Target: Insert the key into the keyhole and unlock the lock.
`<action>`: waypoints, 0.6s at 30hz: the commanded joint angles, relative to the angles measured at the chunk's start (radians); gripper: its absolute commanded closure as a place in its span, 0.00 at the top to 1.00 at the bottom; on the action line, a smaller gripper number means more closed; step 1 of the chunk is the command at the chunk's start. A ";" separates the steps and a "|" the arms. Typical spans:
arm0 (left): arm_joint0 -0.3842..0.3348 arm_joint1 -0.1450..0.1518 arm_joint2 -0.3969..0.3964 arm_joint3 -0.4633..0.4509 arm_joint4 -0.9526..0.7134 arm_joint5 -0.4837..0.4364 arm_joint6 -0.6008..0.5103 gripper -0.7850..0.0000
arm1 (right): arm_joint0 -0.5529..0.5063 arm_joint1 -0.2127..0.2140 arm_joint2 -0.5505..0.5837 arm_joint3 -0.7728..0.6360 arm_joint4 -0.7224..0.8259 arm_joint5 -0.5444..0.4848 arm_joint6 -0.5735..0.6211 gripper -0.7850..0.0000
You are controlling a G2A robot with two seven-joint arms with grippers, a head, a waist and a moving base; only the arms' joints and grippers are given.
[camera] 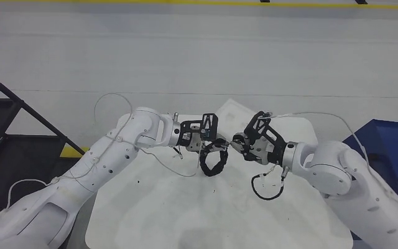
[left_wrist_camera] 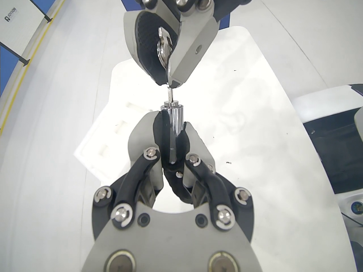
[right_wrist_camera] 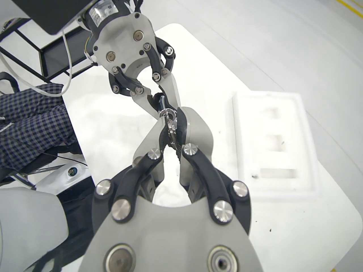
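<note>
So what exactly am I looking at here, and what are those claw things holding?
It is a robot with two arms working above a white table. One picture looks down from a camera above the arms. The other two come from a camera on each wrist. The left gripper has its fingers shut on a shiny metal lock. The right gripper pinches a key, whose tip meets the lock's end. A white foam tray lies on the table.
</note>
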 commanded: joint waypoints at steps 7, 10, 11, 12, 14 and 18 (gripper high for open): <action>0.031 -0.003 -0.030 -0.033 0.083 0.044 0.039 0.00 | -0.040 -0.001 0.028 -0.014 0.015 0.034 -0.025 0.00; 0.040 -0.004 -0.038 -0.028 0.094 0.043 0.038 0.00 | -0.042 -0.003 0.028 -0.015 0.013 0.028 -0.022 1.00; 0.043 -0.004 -0.040 -0.024 0.097 0.041 0.032 0.00 | -0.044 -0.003 0.031 -0.014 0.012 0.027 -0.019 1.00; 0.047 -0.005 -0.040 -0.020 0.093 0.035 0.028 0.00 | -0.047 -0.003 0.036 -0.013 0.013 0.023 -0.016 1.00; 0.053 -0.006 -0.036 -0.004 0.086 0.020 0.008 0.00 | -0.052 0.001 0.049 -0.010 0.007 0.005 0.016 1.00; 0.067 -0.013 -0.022 0.034 0.073 0.010 -0.026 0.00 | -0.070 0.011 0.101 -0.023 0.003 -0.028 0.065 1.00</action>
